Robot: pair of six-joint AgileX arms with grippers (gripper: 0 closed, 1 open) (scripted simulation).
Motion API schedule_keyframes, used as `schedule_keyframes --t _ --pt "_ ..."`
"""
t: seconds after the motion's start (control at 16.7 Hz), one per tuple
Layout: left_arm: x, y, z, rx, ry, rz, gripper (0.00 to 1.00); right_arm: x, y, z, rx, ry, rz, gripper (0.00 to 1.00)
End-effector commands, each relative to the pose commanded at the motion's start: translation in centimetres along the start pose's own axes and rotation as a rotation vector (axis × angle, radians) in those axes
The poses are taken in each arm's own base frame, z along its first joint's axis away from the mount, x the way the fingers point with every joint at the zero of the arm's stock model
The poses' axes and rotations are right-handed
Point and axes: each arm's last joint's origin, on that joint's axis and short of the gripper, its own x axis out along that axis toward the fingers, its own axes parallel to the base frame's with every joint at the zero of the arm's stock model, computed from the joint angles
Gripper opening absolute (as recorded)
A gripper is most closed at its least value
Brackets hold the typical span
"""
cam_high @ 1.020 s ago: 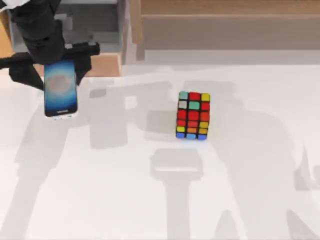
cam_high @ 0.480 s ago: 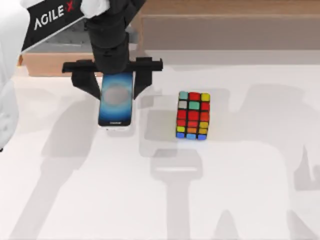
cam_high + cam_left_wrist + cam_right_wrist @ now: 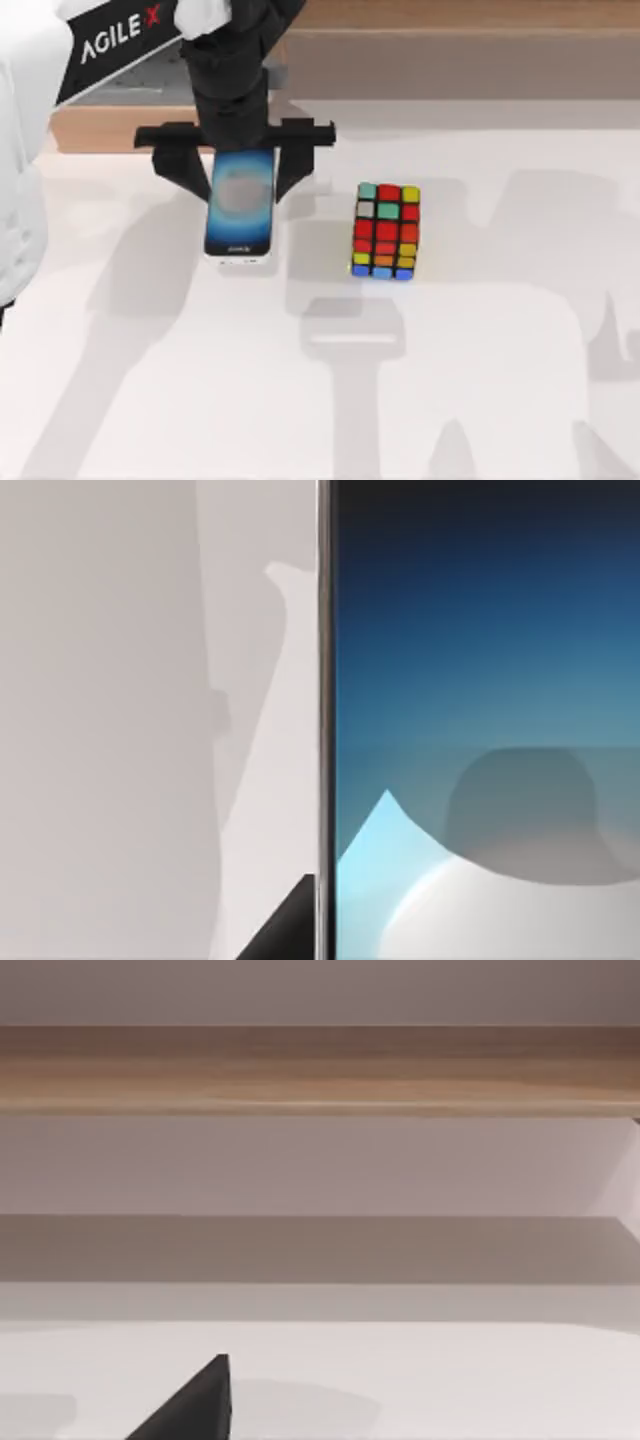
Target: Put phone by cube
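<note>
Gripping the phone (image 3: 240,208) by its long edges, the left pincer (image 3: 241,168) was seen left of the cube (image 3: 386,231), near it but apart. A slow, level lowering just beside the cube was judged best, so that it was not knocked.

A white table (image 3: 480,400) meets a wooden ledge (image 3: 450,15) at its far edge

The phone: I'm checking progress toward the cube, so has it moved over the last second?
Yes. The phone, held by the left tool, moved rightward across the top view, toward the stationary cube, not yet beside it.
</note>
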Motion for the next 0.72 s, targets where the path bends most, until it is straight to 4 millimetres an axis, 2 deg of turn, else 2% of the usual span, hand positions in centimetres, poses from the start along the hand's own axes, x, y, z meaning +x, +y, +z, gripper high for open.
schedule_keyframes --t 0.42,0.72 --pt "0.09 0.43 -0.19 -0.136 0.012 0.003 0.0 0.0 0.0 0.0 0.0 0.0 0.0 1.0" --pt "0.34 0.03 -0.72 -0.226 0.008 -0.003 0.0 0.0 0.0 0.0 0.0 0.0 0.0 1.0"
